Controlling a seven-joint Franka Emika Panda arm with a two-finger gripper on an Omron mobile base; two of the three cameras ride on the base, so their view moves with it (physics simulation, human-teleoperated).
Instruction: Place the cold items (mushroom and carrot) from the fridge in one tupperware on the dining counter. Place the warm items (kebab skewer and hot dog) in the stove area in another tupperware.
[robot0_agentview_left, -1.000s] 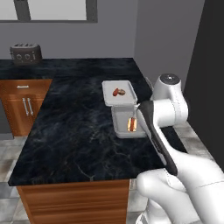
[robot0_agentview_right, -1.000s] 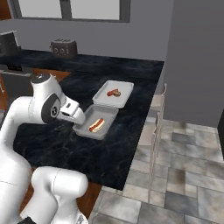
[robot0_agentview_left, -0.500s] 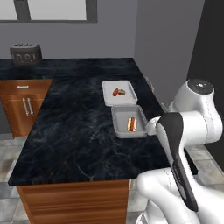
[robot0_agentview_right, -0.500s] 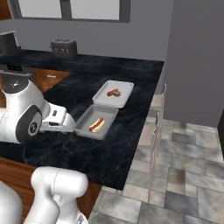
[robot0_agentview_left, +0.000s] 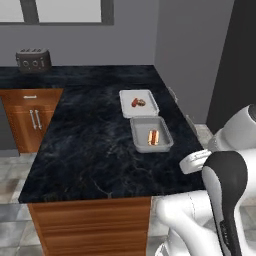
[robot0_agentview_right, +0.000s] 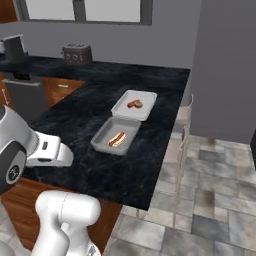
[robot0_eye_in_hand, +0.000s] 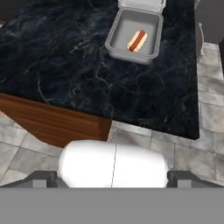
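"Black stone, left base view: what sits on the dining counter (robot0_agentview_left: 90, 145)?"

"Two pale-grey tupperwares, end to end and just beside each other, near its right edge. The nearer tupperware (robot0_agentview_left: 140, 142) holds the hot dog (robot0_agentview_left: 153, 137), lying lengthwise on its floor. The farther tupperware (robot0_agentview_left: 125, 100) holds small reddish-brown pieces (robot0_agentview_left: 138, 103); I cannot tell which foods they are. A toaster (robot0_agentview_left: 33, 59) stands at the back left, above a wooden cabinet (robot0_agentview_left: 30, 115). The arm (robot0_agentview_left: 225, 190) is low at the right, off the counter's edge."

"And the right base view?"

"Same pair from the other side. The hot dog (robot0_agentview_right: 117, 139) lies in the nearer tupperware (robot0_agentview_right: 100, 137), and the reddish-brown pieces (robot0_agentview_right: 133, 104) lie in the farther tupperware (robot0_agentview_right: 145, 100). The toaster (robot0_agentview_right: 76, 53) is at the back. The arm (robot0_agentview_right: 20, 150) is at the lower left, well apart from both containers."

"What about the hand view?"

"It looks down over the dining counter (robot0_eye_in_hand: 87, 78) and its wooden base (robot0_eye_in_hand: 57, 124), with tiled floor (robot0_eye_in_hand: 210, 122) alongside. The hot dog (robot0_eye_in_hand: 136, 40) is in the nearer tupperware (robot0_eye_in_hand: 118, 39) near the top, and a sliver of the farther tupperware (robot0_eye_in_hand: 140, 4) sits beyond. The gripper (robot0_eye_in_hand: 113, 178) has its two finger tips spread wide with nothing between them, well away from the hot dog."
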